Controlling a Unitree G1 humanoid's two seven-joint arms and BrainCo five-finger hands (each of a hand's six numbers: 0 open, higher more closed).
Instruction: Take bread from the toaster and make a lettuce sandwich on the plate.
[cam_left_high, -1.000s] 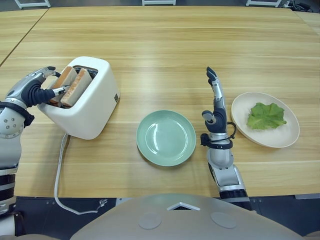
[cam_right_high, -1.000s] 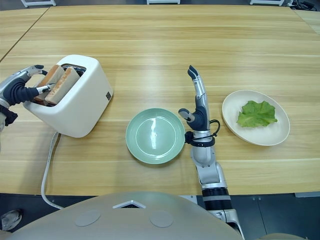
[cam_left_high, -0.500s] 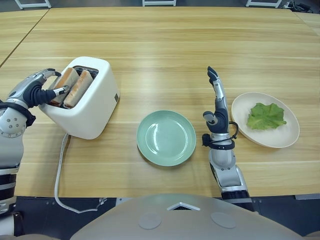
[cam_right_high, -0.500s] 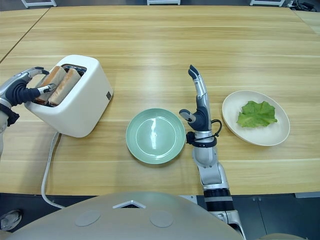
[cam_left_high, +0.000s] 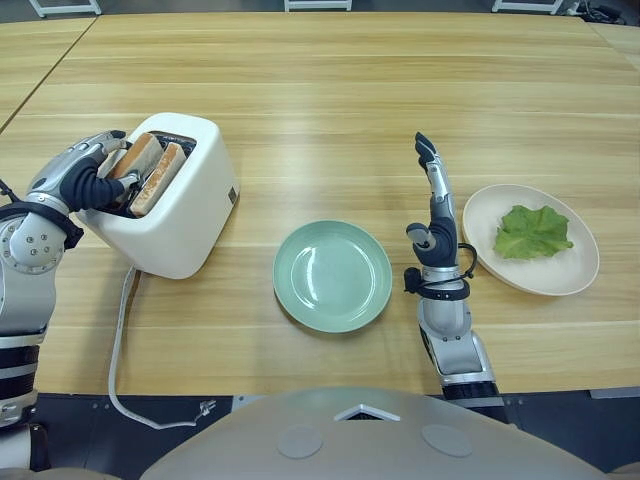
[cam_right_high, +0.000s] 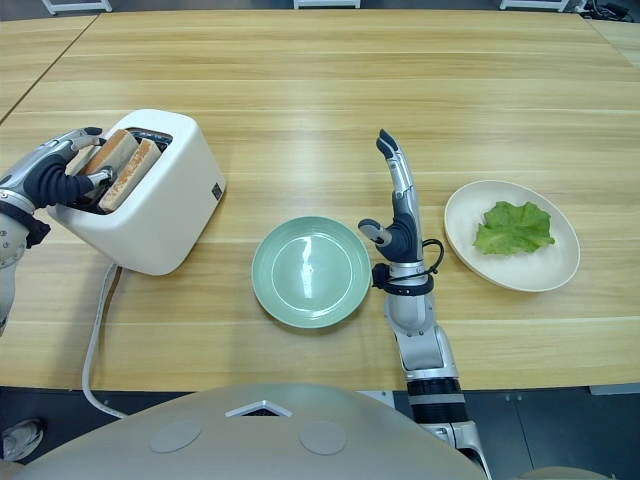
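A pale wooden desk (cam_left_high: 330, 90), with bread being gripped at the toaster.
One white toaster (cam_left_high: 190, 225) is set at 9 o'clock from the one empty green plate (cam_left_high: 332, 275). Of two slices in its slots, the outer bread slice (cam_left_high: 135, 158) is pinched by the curled fingers of the left robot hand (cam_left_high: 85, 180), apparently for lifting out; the second bread slice (cam_left_high: 160, 175) is left untouched. The right robot hand (cam_left_high: 435, 215) is held upright at the plate's 3 o'clock, fingers straight and together, holding nothing, probably kept clear of the landing spot. Further toward 3 o'clock, one cream plate (cam_left_high: 560, 285) carries one lettuce leaf (cam_left_high: 530, 232), within that hand's reach.
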